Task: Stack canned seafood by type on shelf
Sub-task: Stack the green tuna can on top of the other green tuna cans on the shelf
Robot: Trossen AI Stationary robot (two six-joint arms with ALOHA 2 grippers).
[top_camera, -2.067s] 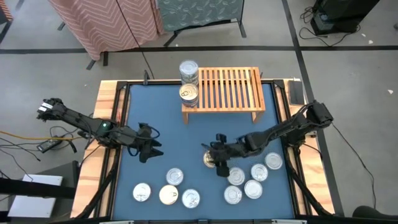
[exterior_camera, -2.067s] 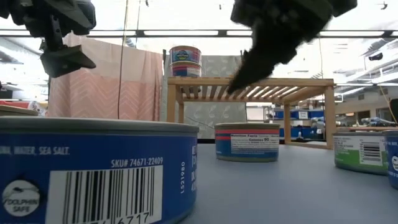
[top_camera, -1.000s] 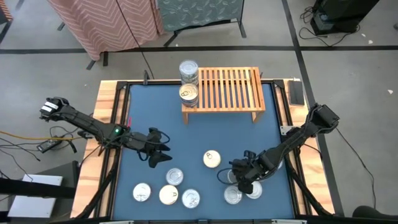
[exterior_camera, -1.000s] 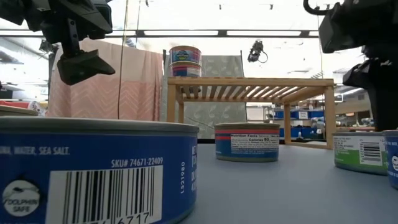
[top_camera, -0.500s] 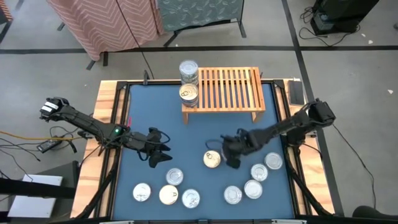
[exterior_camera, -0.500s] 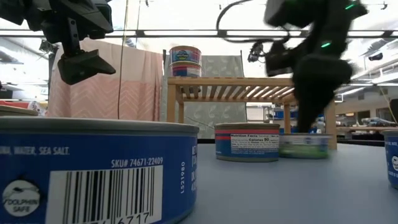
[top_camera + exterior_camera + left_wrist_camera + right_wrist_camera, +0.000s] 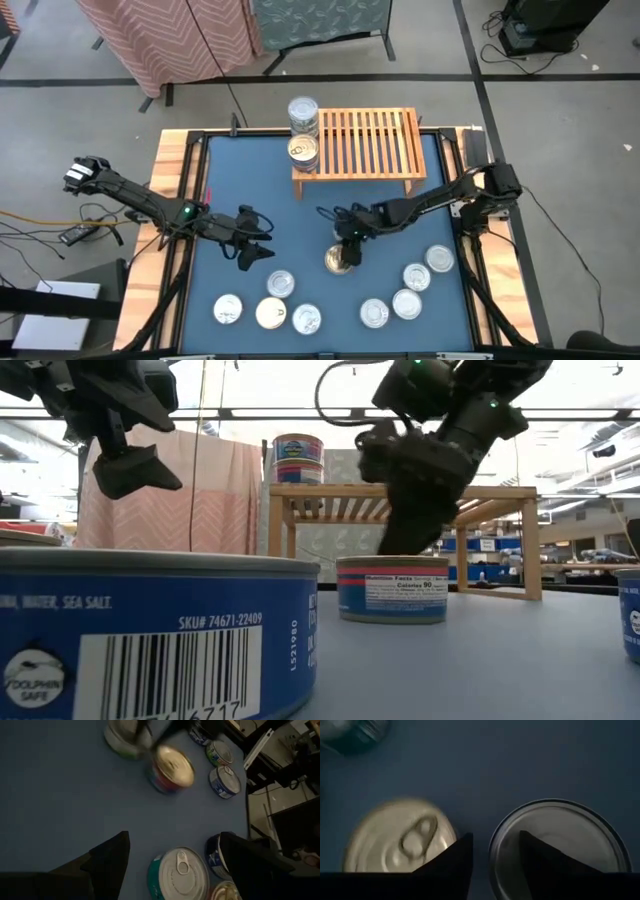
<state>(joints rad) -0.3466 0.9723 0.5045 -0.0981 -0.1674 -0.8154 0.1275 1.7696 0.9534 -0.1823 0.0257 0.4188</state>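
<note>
While left jaws gape idle, right jaws seemingly straddle a silver-topped can [image 7: 560, 845].

My two arms were black and slim, built of jointed segments. A small green light glowed on the left arm [image 7: 168, 208], with a white piece at its base. Both ended in dark, wedge-shaped fingers [image 7: 107, 862].

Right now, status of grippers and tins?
Left gripper open, empty, hovering. Right gripper low over silver-topped round tin beside gold-topped tin. Two stacked tins occupy left end of light-wood slatted shelf.
</note>
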